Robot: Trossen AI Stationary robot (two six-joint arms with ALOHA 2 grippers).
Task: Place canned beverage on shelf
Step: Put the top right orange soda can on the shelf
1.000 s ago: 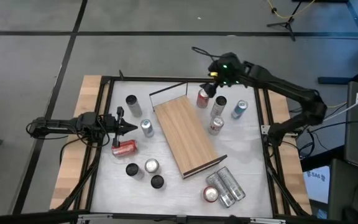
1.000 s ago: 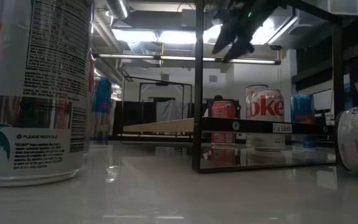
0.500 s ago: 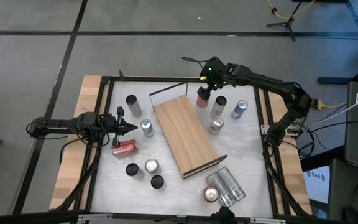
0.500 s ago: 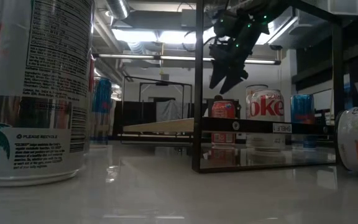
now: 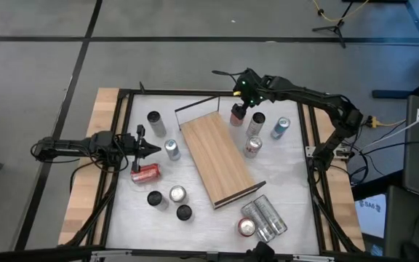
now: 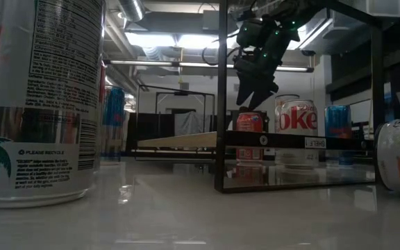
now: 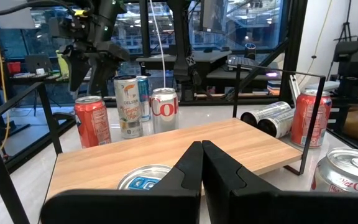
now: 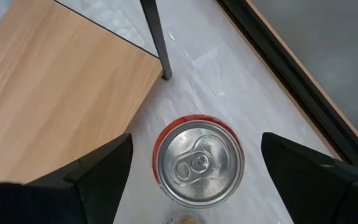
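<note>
Red can (image 8: 197, 163) below open right tool (image 8: 194, 165).

"Coke" on silver can (image 6: 296, 118)

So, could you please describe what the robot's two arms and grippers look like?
Both arms are dark, slim and jointed. The right gripper has small green lights glowing at its wrist and a thin cable looping off it. Its two fingers are broad, flat, dark wedges. The left gripper tapers to a point, with matte black fingers pressed together.
</note>
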